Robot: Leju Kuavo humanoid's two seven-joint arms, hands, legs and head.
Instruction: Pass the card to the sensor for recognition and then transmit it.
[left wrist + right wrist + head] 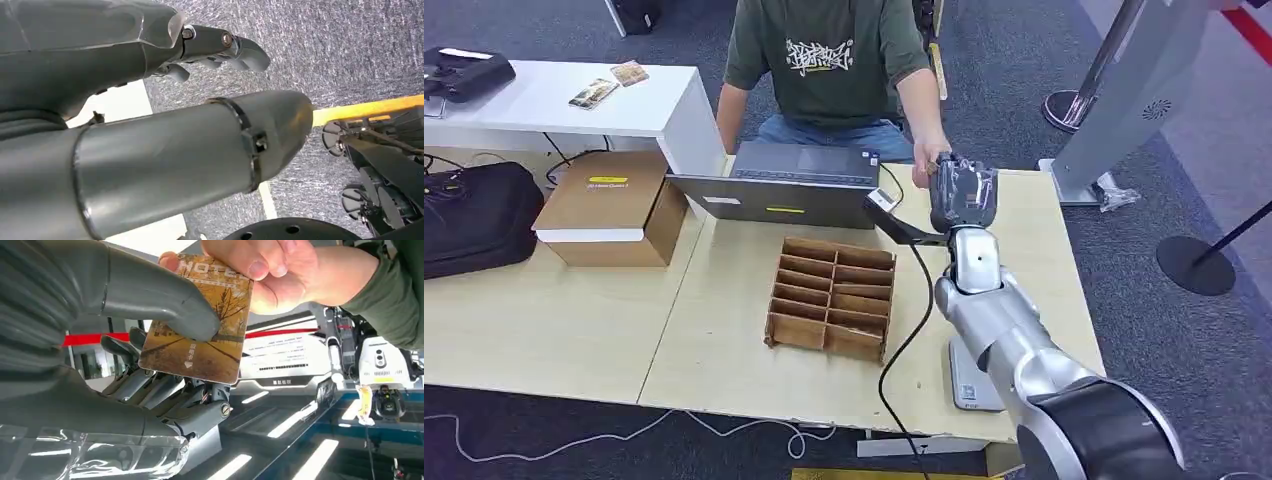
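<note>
A brown hotel card (200, 350) is pinched between the thumb and fingers of my right hand (150, 355). That hand (964, 192) is raised over the table's far edge, palm toward the seated person. The person's hand (265, 270) grips the card's other end, so both hold it at once. In the head view the person's hand (929, 150) meets mine from behind. My right wrist camera on its black bracket juts out just left of my right hand, beside the laptop. My left hand (150, 150) hangs over grey carpet, holding nothing, fingers apart.
A grey laptop (794, 185) sits at the table's far edge. A cardboard divider tray (832, 297) lies mid-table, with a black cable (904, 340) running past it. A flat grey device (972, 385) lies front right. A cardboard box (609, 205) and black bag (474, 215) are at left.
</note>
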